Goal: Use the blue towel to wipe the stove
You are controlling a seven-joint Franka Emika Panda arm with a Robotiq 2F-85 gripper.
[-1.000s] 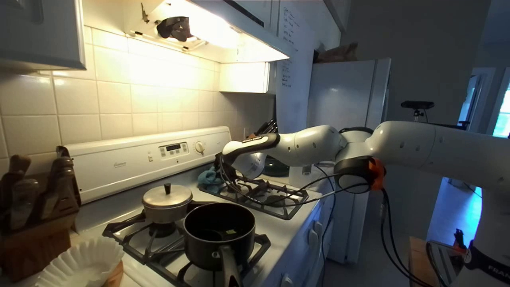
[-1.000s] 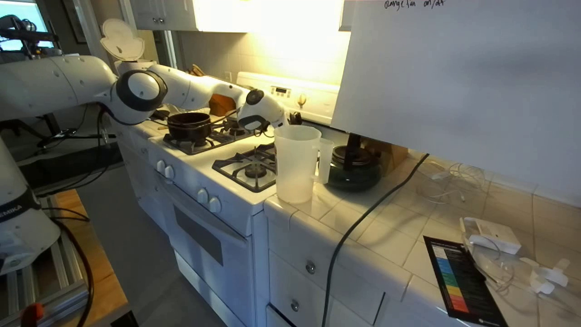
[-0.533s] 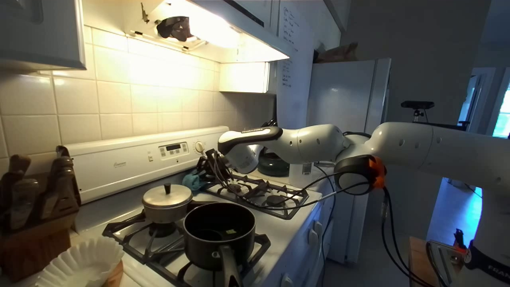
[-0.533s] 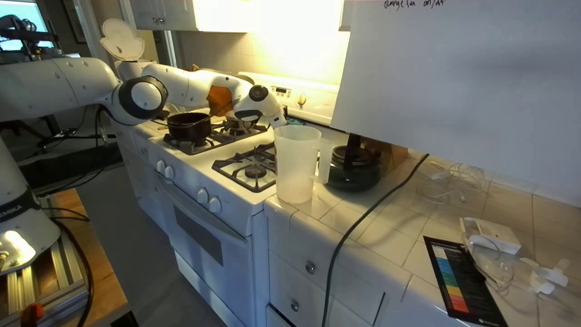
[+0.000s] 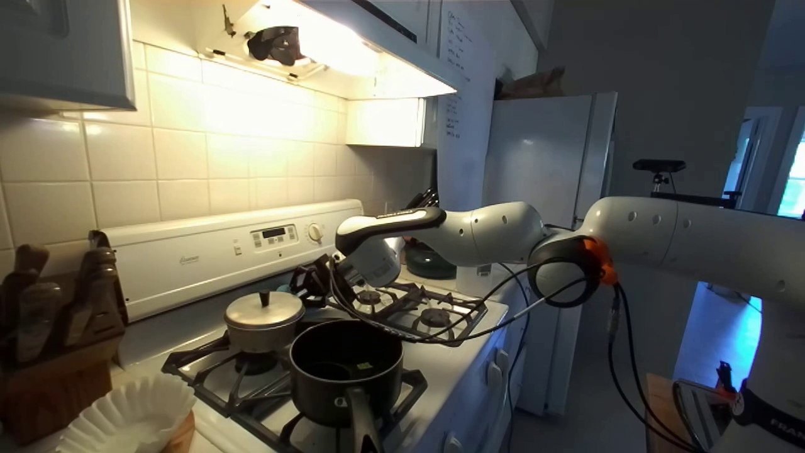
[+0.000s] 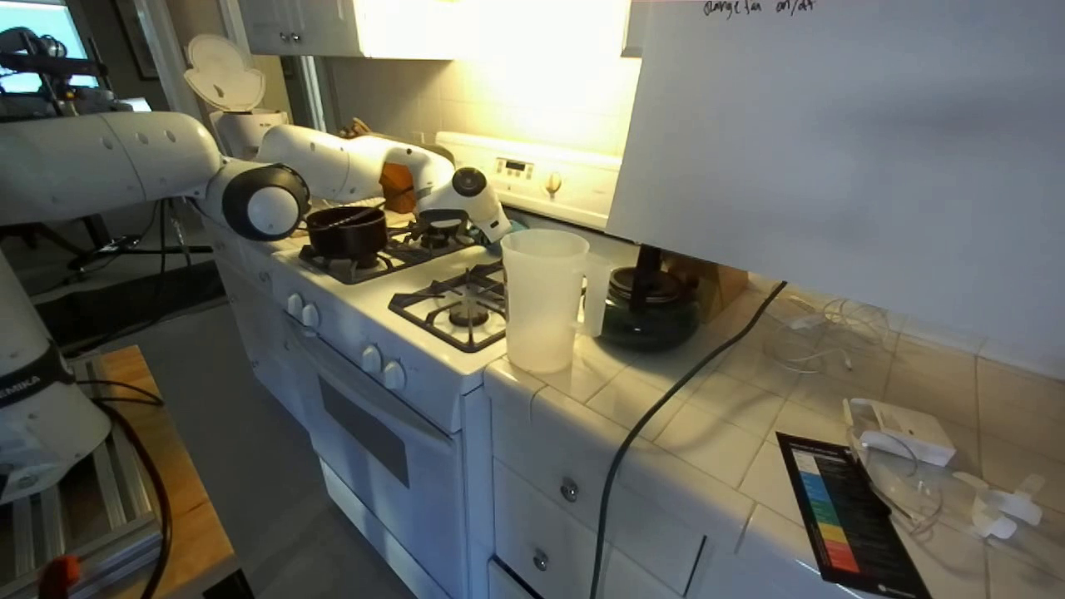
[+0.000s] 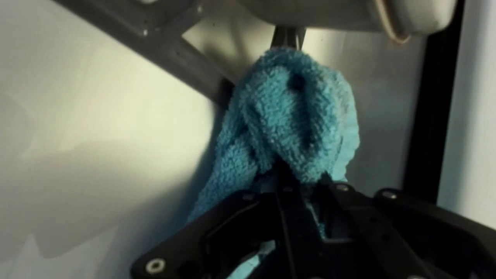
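Blue terry towel: one, moved nearer one lidded silver pot
Black gripper: one, fingers pinching towel
White stove: one

Arm is looking wht & rounded w/ small dk dimples. Blk ring is circling a round joint cap; orange pc. is sitting by a blk joint in an exterior view, dk cables trailing below. Blk base band is reading "FRAN", running off frame. Gripper is showing blk, silver screws dotting it.
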